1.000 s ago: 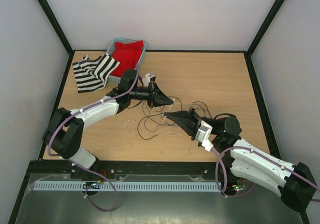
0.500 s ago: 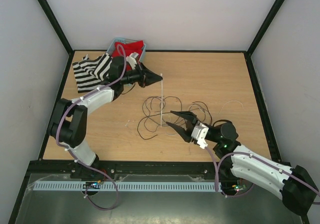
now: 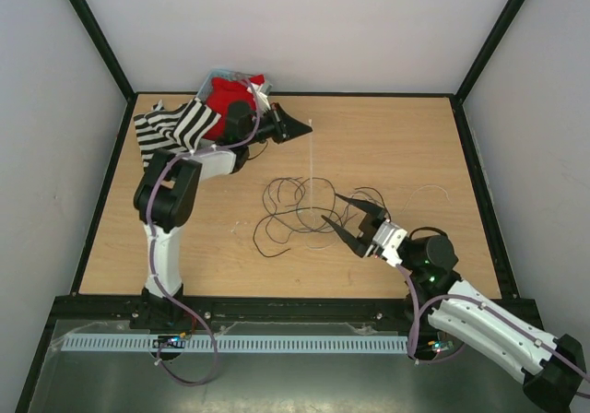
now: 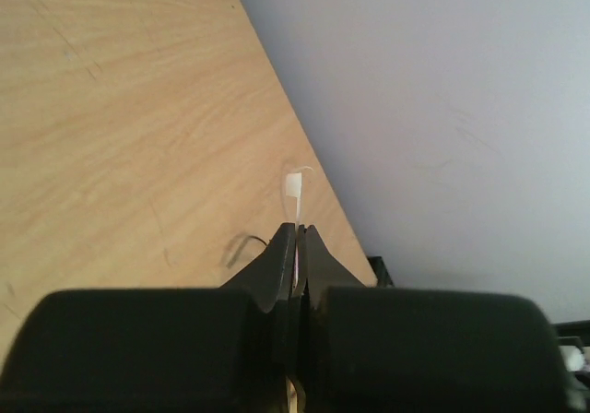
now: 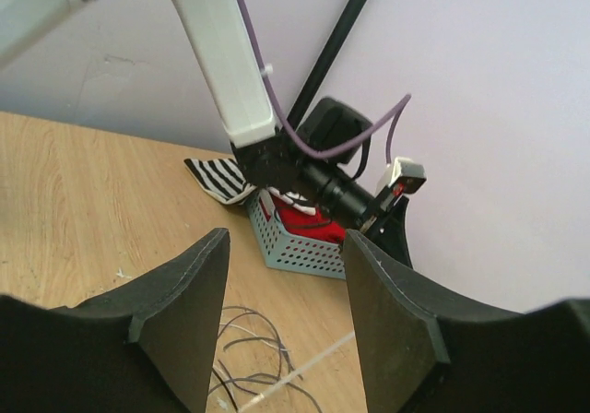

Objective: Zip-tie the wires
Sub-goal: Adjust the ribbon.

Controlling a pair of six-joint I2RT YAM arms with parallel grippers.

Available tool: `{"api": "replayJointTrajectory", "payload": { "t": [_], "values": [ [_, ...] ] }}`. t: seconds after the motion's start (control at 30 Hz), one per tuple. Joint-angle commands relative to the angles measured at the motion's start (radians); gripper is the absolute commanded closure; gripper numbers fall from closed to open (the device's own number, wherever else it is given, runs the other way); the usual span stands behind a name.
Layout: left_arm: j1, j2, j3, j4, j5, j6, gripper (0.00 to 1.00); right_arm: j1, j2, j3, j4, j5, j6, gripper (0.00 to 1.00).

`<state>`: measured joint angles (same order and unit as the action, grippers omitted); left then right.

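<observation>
The wires point(image 3: 293, 208) lie in loose dark loops on the middle of the table. The zip tie point(image 3: 311, 169) is a thin white strip running from the loops toward the back. My left gripper point(image 3: 304, 127) is stretched to the back by the basket and is shut on the strip's far end. In the left wrist view the white head point(image 4: 293, 187) pokes out past the closed left gripper point(image 4: 297, 233). My right gripper point(image 3: 334, 210) stands open just right of the loops, holding nothing. Between the parted right gripper point(image 5: 286, 236) fingers I see the zip tie point(image 5: 313, 362) and the wires point(image 5: 244, 339) below.
A blue perforated basket point(image 3: 216, 75) with a red cloth point(image 3: 232, 95) stands at the back left. A black-and-white striped cloth point(image 3: 171, 129) lies beside it. A pale strand point(image 3: 429, 190) lies at the right. In the right wrist view the basket point(image 5: 286, 247) sits behind the wires.
My left gripper has swung from the table's middle to the back, drawing the zip tie out straight. My right gripper has let go, opened and pulled back to the right.
</observation>
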<state>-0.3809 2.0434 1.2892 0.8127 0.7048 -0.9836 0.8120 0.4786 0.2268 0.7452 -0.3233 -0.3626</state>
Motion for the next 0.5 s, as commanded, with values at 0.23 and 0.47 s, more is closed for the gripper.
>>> {"api": "replayJointTrajectory", "payload": {
  "t": [0.23,0.47],
  "values": [
    [-0.001,0.173,0.151,0.247,0.031,0.129,1.0,0.004,-0.107,-0.059,-0.073,0.033,0.066,0.37],
    [0.0,0.233,0.204,0.244,0.045,0.165,1.0,0.004,-0.053,-0.049,-0.044,0.014,0.062,0.37]
  ]
}}
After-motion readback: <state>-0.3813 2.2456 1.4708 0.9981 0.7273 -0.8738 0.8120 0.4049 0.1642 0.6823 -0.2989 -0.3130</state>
